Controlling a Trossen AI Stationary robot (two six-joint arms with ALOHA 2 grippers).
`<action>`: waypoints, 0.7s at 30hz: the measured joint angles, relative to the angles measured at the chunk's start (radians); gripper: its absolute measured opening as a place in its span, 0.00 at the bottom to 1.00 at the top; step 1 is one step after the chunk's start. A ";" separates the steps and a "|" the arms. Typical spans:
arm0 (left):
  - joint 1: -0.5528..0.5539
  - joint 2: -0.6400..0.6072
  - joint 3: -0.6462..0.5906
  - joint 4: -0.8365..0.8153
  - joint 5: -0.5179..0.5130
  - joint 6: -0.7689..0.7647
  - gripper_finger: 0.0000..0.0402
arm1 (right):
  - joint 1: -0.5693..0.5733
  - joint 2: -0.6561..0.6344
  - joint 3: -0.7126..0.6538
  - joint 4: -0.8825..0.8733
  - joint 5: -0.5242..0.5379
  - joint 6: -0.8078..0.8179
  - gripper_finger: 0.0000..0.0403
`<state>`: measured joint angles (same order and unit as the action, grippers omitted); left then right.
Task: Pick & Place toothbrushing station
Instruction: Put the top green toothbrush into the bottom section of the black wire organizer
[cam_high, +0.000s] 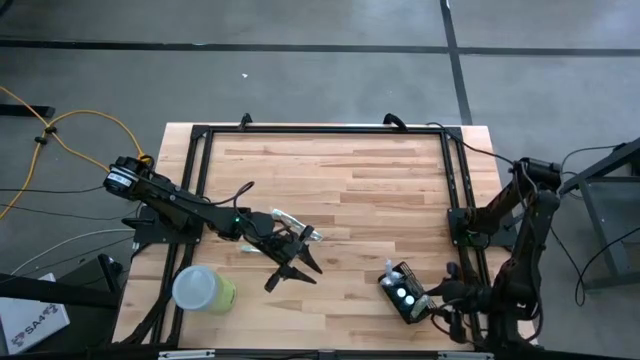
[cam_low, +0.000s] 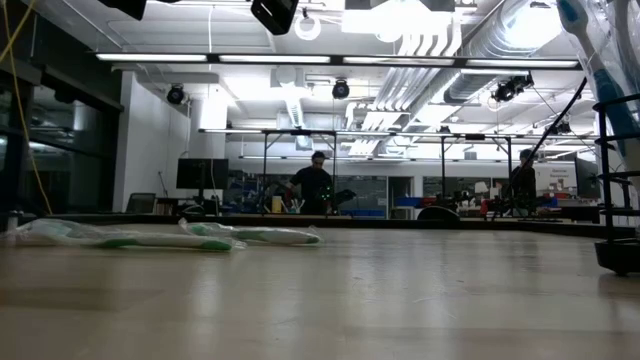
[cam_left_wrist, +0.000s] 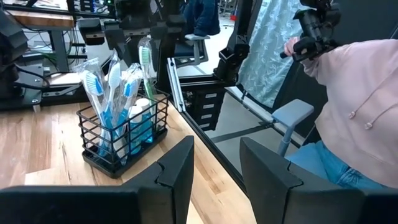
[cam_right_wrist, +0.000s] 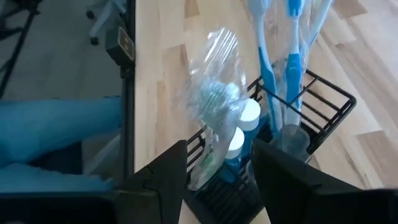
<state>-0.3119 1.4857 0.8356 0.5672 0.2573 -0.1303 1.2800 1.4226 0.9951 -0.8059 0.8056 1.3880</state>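
On the wooden table, the black wire holder stands at about five o'clock near the front edge, packed with blue toothbrushes and white-capped bottles. The right gripper hovers just over it — fingers apart, clamped on nothing. The left gripper sits at seven o'clock with fingers spread and empty, wrapped green toothbrushes lying beside it, a lime-green cup near — a person in a pink hoodie sits beyond the table's edge.

The left arm stretches from the left edge across the table, its gripper high over the near middle, dark fingers spread apart with a clear gap (nothing between them). The right arm folds back along the right edge, its gripper at the near right corner, fingers parted.
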 joint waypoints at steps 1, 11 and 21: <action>0.000 0.000 0.000 0.000 0.000 0.000 0.31 | 0.000 -0.013 0.000 -0.002 -0.008 0.000 0.42; 0.000 0.000 0.000 0.002 0.000 0.000 0.31 | 0.000 -0.136 0.000 -0.045 -0.163 0.000 0.42; 0.000 0.000 0.000 0.002 0.000 0.000 0.31 | -0.044 -0.224 0.000 -0.015 -0.336 0.000 0.42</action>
<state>-0.3119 1.4857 0.8356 0.5690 0.2573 -0.1299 1.2359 1.1990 0.9955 -0.8207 0.4694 1.3883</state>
